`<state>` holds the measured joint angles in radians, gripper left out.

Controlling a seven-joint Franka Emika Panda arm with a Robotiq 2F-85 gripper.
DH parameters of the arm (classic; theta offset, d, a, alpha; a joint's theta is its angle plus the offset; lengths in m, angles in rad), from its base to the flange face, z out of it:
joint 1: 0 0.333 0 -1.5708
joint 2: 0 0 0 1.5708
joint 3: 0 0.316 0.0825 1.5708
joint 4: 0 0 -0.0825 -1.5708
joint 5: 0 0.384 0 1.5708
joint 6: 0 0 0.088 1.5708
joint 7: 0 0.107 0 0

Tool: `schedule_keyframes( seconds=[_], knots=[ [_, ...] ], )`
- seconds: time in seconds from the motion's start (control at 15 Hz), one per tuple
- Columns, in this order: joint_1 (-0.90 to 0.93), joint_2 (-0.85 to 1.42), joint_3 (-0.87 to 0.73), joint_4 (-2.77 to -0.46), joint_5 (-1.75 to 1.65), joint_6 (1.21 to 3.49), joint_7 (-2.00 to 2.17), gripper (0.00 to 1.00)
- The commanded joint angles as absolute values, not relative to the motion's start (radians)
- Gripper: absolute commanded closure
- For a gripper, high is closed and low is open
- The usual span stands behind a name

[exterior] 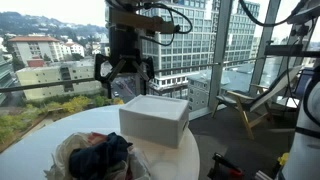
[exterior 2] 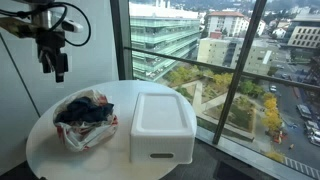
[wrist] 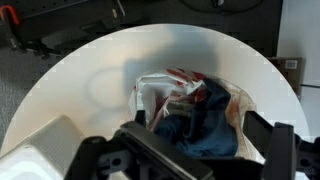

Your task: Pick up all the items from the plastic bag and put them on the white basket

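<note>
A crumpled plastic bag (exterior: 75, 152) lies on the round white table (exterior 2: 60, 160). It holds dark blue and red cloth items (exterior 2: 88, 112). The bag also shows in an exterior view (exterior 2: 72, 135) and in the wrist view (wrist: 155, 90), with the cloth items (wrist: 205, 125) piled inside. The white basket (exterior: 155, 118) stands upside-down-looking, box-like, beside the bag; it also shows in an exterior view (exterior 2: 163, 125). My gripper (exterior: 124, 72) hangs high above the table, open and empty. It also shows in an exterior view (exterior 2: 53, 66). In the wrist view its fingers (wrist: 205, 150) frame the bag from above.
Tall windows with a city view surround the table. A wooden chair (exterior: 245, 105) and a white stand (exterior: 305, 130) are off to one side. A white wall (exterior 2: 20, 100) is behind the table.
</note>
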<state>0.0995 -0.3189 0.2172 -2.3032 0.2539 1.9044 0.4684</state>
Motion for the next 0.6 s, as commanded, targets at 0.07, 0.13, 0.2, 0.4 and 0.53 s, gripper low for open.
schedule_keyframes(
  seconds=[0.07,0.13,0.2,0.4,0.53],
  knots=[
    [0.105,-0.320,0.212,-2.294,0.252,1.903,0.470,0.00],
    [0.105,-0.321,0.212,-2.292,0.252,1.903,0.470,0.00],
    [0.105,-0.321,0.212,-2.291,0.252,1.903,0.470,0.00],
    [0.105,-0.321,0.212,-2.291,0.252,1.903,0.470,0.00],
    [0.110,-0.310,0.240,-2.352,0.225,1.991,0.487,0.00]
  ],
)
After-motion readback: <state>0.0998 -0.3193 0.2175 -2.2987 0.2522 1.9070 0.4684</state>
